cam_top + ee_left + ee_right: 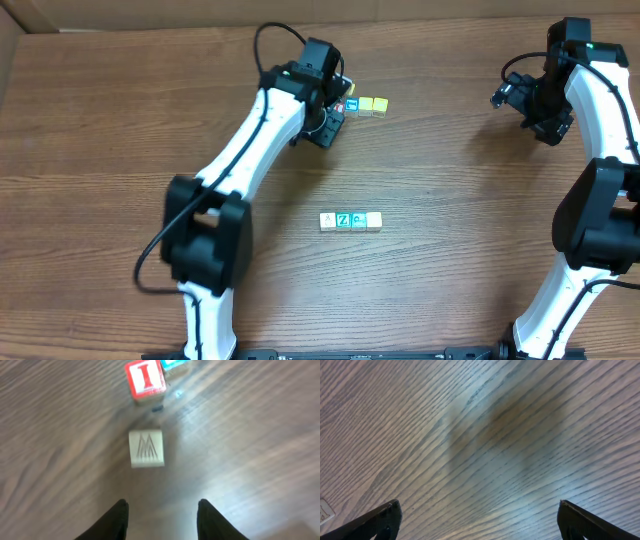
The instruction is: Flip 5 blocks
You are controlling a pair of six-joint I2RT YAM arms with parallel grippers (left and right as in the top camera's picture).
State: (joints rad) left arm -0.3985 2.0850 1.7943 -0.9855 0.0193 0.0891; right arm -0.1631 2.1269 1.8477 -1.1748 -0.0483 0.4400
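Nearest the robot's base, at mid-table, the green Z block (343, 219) sits in a tight row. A white block (327, 220) touches its left side, a teal-blue block (359, 219) touches its right, and a pale block (374, 220) ends the row.

Farther back from the Z block and slightly right, a blue-faced cube (352, 105) and two brighter yellow cubes (373, 104) line up just beside the left gripper (338, 105).

The overhead view hides what lies under that arm. The left wrist view shows a pale M block (146, 448) flat on the table (260, 460), just ahead of the fingertips (115, 520) and apart from them. A red-and-white I cube (145, 379) lies beyond it. The left jaws stand moderately apart, holding nothing.

Far right of the Z block, the right gripper (480, 520) is spread wide over bare wood, empty.
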